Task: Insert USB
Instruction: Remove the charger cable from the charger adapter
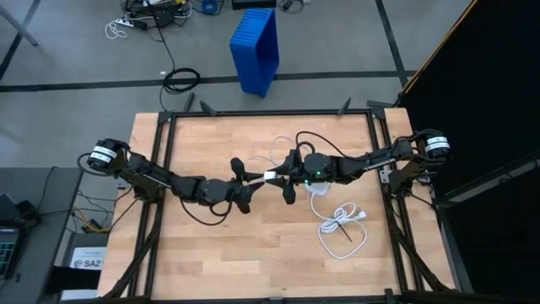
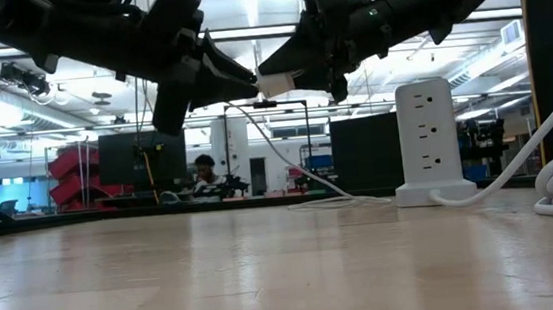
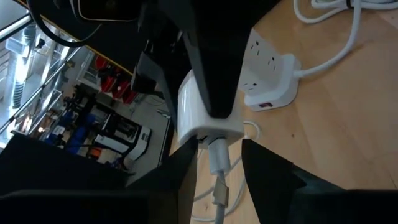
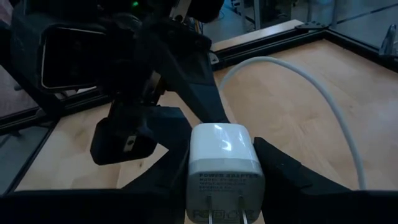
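A white charger block (image 4: 222, 158) hangs above the table's middle, with my right gripper (image 4: 224, 180) shut on it. The USB's small white plug (image 3: 217, 155) sits at the block's far face, and its thin cable (image 4: 323, 106) trails away and down to the table (image 2: 304, 178). My left gripper (image 3: 217, 180) comes from the table's left and is open. Its two fingers stand either side of the plug with a small gap on each side. In the high view the two grippers (image 1: 253, 179) (image 1: 283, 177) meet nose to nose at the block (image 1: 272, 176). My right gripper pinches the charger block by two opposite sides (image 4: 198, 165) between its two fingers. The fingers come about level from the table's right. The block is lifted clear of the table, with its metal prongs (image 4: 227, 216) turned back toward the wrist.
An upright white socket block (image 2: 428, 142) (image 1: 317, 191) stands just right of the grippers, below the right arm. Its thick white cord lies coiled toward the near right (image 1: 342, 224). A blue bin (image 1: 256, 46) stands on the floor beyond the far edge. Black frame rails (image 1: 169, 152) border the table.
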`<state>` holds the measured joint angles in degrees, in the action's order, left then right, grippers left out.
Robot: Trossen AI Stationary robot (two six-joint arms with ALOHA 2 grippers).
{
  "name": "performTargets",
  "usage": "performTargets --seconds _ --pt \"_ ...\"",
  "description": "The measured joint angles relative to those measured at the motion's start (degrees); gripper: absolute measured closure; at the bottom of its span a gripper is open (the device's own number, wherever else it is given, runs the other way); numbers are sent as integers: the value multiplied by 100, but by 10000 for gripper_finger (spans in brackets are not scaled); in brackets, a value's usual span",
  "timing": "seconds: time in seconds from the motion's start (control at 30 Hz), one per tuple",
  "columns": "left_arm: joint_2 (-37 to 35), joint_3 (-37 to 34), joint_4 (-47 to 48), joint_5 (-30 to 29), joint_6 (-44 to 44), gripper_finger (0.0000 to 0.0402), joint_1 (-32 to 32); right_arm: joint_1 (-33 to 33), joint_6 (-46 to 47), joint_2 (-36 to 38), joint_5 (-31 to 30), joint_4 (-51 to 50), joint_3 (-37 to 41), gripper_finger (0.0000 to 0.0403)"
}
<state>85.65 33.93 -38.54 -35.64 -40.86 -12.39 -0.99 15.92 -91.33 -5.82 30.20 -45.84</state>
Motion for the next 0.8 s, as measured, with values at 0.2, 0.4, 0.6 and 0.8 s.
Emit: performTargets --seconds 0.2,0.4,0.6,0.8 --pt "262 4 -256 -3 -71 291 95 0 4 0 -4 2 0 292" --pt "290 90 -240 -58 -79 337 119 2 4 2 -8 -22 0 292" --pt "290 99 -232 -82 -158 389 119 2 98 9 -17 -55 0 292" --pt "290 130 -138 -421 -430 395 30 2 94 7 0 -38 -2 292"
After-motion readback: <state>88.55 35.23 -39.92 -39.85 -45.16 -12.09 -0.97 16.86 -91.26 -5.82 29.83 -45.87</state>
